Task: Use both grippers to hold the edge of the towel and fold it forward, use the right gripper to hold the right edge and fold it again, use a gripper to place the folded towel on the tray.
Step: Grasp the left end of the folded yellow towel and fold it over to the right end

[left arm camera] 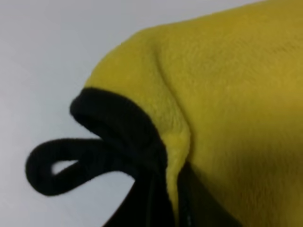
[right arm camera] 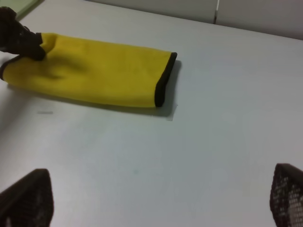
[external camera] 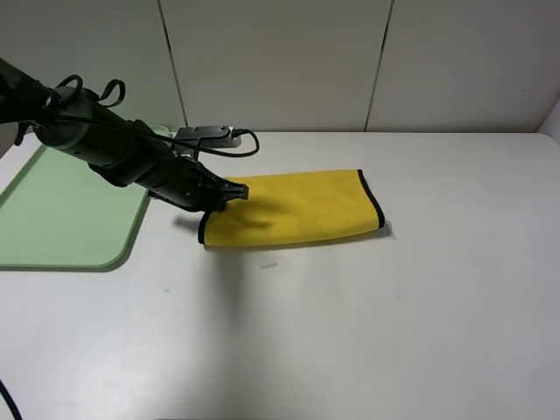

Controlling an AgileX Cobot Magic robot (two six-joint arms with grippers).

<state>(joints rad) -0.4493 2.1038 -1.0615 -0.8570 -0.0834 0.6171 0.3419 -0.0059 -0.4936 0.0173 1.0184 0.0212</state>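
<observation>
Nearest me, the white bench (external camera: 350,332) lies bare, with only a few faint marks on it. Well above this part hangs the right gripper (right arm camera: 157,195), seen only from its own wrist camera: its jaws are spread as wide as they go and nothing is between them. It is well apart from the towel.

Further in, near the middle of the bench, lies the towel (external camera: 297,210), a long yellow band running left to right. Its black edge (external camera: 374,201) shows at the right end and also at the left end. The left gripper (external camera: 234,191) reaches in from the left and is clamped tight on the towel's far left corner, where the small black loop (left arm camera: 61,165) sticks out just beside the pinch.

Left of the towel, and apart from it, sits the green tray (external camera: 61,210), with no towel on it.

I judge the first fold done, since the cloth lies doubled into a strip. The second fold looks undone, because trim shows at both ends. Placing the towel on the tray is also left.

The grey box (external camera: 206,134) with a black cable (external camera: 249,144) on the left arm is its wrist camera. I can read no brand, label or writing anywhere.
</observation>
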